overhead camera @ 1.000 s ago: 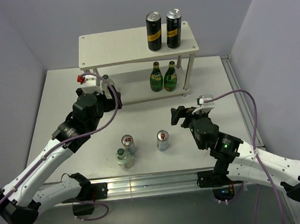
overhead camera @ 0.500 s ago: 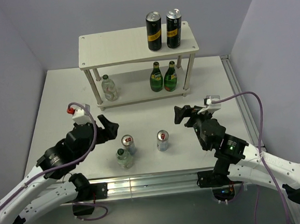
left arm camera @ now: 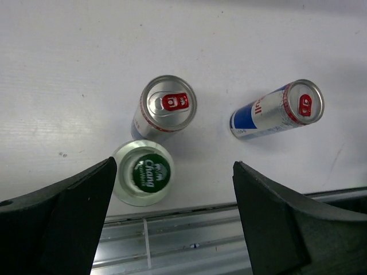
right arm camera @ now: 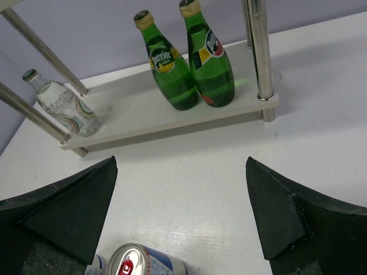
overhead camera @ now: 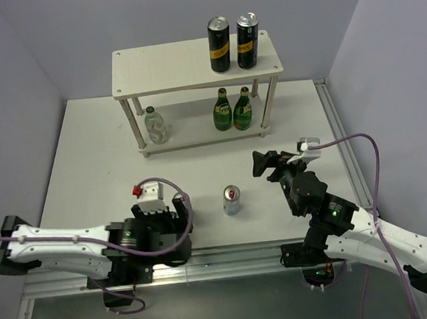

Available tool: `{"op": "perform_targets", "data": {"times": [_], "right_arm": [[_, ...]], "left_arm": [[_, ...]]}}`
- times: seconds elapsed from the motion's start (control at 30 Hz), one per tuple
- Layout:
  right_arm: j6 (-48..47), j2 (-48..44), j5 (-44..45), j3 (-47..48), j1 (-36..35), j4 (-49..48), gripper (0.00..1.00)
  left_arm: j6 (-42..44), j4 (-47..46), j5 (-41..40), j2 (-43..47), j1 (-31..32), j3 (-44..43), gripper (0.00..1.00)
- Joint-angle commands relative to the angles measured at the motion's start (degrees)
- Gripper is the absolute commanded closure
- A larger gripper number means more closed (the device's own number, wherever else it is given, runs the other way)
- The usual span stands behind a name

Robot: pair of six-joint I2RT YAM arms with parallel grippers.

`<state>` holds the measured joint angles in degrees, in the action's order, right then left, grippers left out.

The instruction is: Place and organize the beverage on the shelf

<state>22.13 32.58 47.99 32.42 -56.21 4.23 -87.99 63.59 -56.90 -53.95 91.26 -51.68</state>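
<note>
The cream shelf stands at the back. Its lower board holds two green bottles at the right and a clear bottle at the left. My left gripper is open and empty. It hangs above a clear bottle with a green-printed cap and a silver-blue-red can, both hidden under the wrist in the top view. A second can stands mid-table. My right gripper is open and empty, facing the shelf.
Two taller black cans with yellow labels stand on the shelf's top board at the right. The shelf's posts frame the lower tier. A metal rail runs along the table's near edge, just below my left gripper.
My left arm has drawn back from the shelf, leaving the clear bottle on the lower board, and swung down over the can and bottle near the front edge. My right arm drifted slightly right.
</note>
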Motion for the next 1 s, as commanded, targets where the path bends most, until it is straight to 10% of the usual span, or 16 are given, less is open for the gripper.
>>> {"op": "perform_targets", "data": {"times": [0.0, 0.97], "right_arm": [[0.8, -0.7, 1.4, -0.3, 0.2, 0.0, 0.00], [1.7, -0.7, 1.0, -0.3, 0.2, 1.3, 0.00]], "left_arm": [[-18.5, 15.0, -10.6, -8.7, 4.1, -5.1, 0.10], [-33.3, 15.0, -11.5, -20.0, 4.8, 0.4, 0.34]]}}
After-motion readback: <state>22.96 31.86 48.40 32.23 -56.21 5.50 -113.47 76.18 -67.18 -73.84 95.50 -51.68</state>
